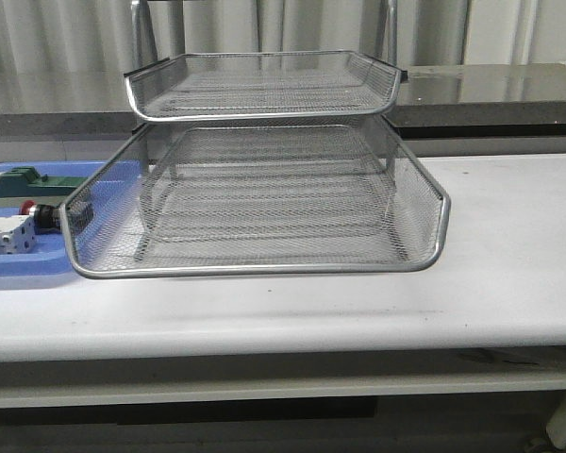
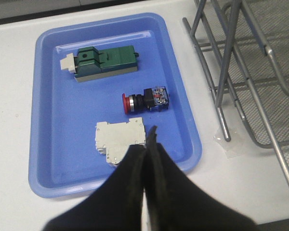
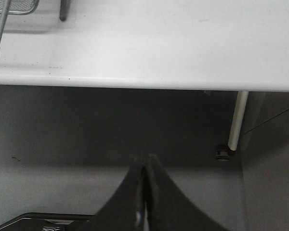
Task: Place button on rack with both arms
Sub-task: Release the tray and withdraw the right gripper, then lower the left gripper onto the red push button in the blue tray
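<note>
The button (image 2: pixel 145 99) is lying crosswise in the blue tray (image 2: pixel 53 144), just beyond the left gripper (image 2: pixel 148 139), fingers pressed together; right gripper (image 3: pixel 145 166), likewise closed, is sitting off-table.

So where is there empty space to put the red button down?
The rack's pulled-out middle tray and its top tray are both bare mesh. The white table right of the rack is bare too, as is the strip along its front edge. The blue tray is crowded: the button lies between the green block and white block.
</note>
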Robot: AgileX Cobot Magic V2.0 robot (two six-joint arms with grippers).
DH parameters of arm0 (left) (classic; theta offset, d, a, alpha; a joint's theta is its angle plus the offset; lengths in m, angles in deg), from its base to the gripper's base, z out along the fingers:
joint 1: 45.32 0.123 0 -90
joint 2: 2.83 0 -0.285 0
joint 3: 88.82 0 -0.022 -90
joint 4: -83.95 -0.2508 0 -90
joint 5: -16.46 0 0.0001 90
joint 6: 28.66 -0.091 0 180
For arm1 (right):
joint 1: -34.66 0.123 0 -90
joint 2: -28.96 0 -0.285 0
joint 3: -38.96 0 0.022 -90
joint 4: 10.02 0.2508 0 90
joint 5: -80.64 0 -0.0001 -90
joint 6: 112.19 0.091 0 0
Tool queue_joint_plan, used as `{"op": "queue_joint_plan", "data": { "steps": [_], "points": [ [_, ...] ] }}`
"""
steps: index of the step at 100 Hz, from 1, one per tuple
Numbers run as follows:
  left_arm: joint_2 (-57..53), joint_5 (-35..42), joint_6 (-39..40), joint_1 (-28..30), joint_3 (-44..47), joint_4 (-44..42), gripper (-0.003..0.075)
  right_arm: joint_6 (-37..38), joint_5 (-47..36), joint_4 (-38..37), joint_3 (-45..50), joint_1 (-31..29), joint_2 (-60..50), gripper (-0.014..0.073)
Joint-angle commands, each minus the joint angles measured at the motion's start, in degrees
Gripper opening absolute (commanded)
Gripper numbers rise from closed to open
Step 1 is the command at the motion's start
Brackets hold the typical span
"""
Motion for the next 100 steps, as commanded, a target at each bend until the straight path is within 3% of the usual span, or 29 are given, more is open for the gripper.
{"op": "queue_joint_plan", "data": {
  "steps": [1,20,29,41,53,60,84,100],
  "points": [
    [1.92,2.03,-1.25,-0.03,-4.28,0.50,-0.0020,-0.14,-2.73,-1.19,-2.01,-0.11,0.00,-0.0067],
    [7.02,-0.68,-3.24,-0.03,-8.02,0.50,-0.0014,-0.14,-2.73,-1.19,-2.01,-0.11,0.00,-0.0067],
    [8.23,-2.13,-5.61,-0.16,-8.62,0.50,0.0045,-0.14,-2.73,-1.19,-2.01,-0.11,0.00,-0.0067],
    [8.74,-2.78,-5.87,-0.16,-8.62,-0.54,0.0209,-0.14,-2.73,-1.19,-2.01,-0.11,0.00,-0.0067],
    [8.72,-3.14,-6.22,-0.16,-8.62,-2.05,0.0453,-0.14,-2.73,-1.19,-2.01,-0.11,0.00,-0.0067],
    [8.72,-3.14,-6.22,-0.16,-8.62,-2.04,0.0546,-0.14,-2.73,-1.19,-2.01,-0.11,0.00,-0.0067],
    [8.87,-1.39,-6.34,-0.16,-8.62,-0.21,0.0566,-0.14,-2.73,-1.19,-2.01,-0.11,0.00,-0.0067],
    [10.93,-2.10,-12.44,-0.16,-11.32,-0.56,0.0566,-0.14,-2.73,-1.19,-2.01,-0.11,0.00,-0.0067]
  ]
}}
